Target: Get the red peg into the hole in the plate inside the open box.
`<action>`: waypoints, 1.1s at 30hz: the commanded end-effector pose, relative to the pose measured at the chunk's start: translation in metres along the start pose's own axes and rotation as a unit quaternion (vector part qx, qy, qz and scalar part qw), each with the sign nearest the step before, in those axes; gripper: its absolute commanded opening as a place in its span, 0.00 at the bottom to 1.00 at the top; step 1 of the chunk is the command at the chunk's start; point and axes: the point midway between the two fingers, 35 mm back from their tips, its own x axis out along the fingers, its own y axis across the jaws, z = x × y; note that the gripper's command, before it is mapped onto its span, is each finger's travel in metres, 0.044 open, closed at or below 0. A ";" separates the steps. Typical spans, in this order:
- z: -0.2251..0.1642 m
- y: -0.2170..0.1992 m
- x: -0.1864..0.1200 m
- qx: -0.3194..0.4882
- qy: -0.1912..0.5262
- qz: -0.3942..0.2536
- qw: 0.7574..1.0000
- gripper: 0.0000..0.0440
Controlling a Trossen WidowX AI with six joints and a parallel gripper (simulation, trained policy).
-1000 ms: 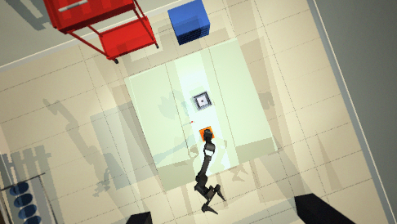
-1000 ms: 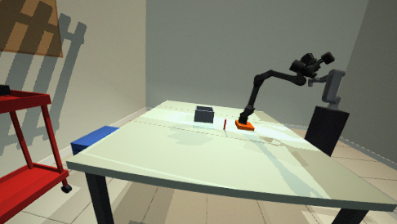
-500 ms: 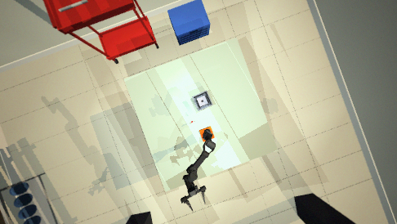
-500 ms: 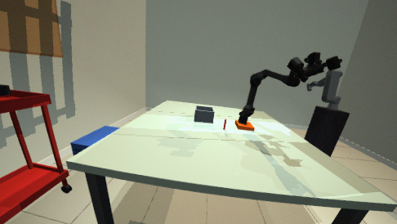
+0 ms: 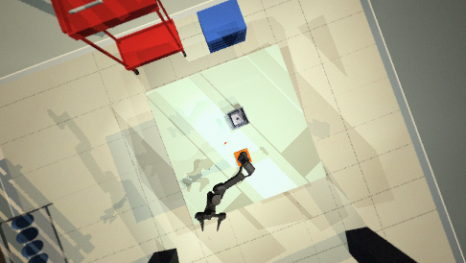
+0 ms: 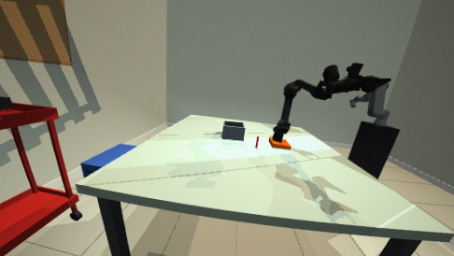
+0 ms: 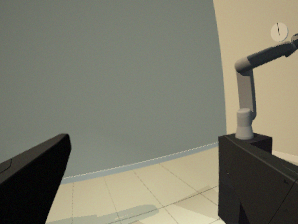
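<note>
My jaws (image 5: 211,227) (image 6: 390,80) stand wide with nothing between them, out at the desk's edge, on the far side of my orange base (image 5: 237,154) (image 6: 280,145) from the red peg (image 5: 225,143) (image 6: 257,142). The peg stands upright on the desk (image 5: 283,72) (image 6: 187,182), well apart from my jaws, between my base and the open box (image 5: 232,126) (image 6: 233,133), outside its walls

The gripper (image 5: 210,230) (image 6: 389,80) (image 7: 147,142) swung further leftward in the top view, the arm (image 5: 231,183) (image 6: 305,86) turned with it, shadows now slanting differently
</note>
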 end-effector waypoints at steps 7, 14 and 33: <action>-0.009 -0.060 -0.053 0.067 0.022 -0.134 0.988 0.98; -0.016 -0.101 -0.103 0.121 0.027 -0.241 0.963 0.99; -0.026 -0.159 -0.262 0.250 -0.023 -0.507 0.825 1.00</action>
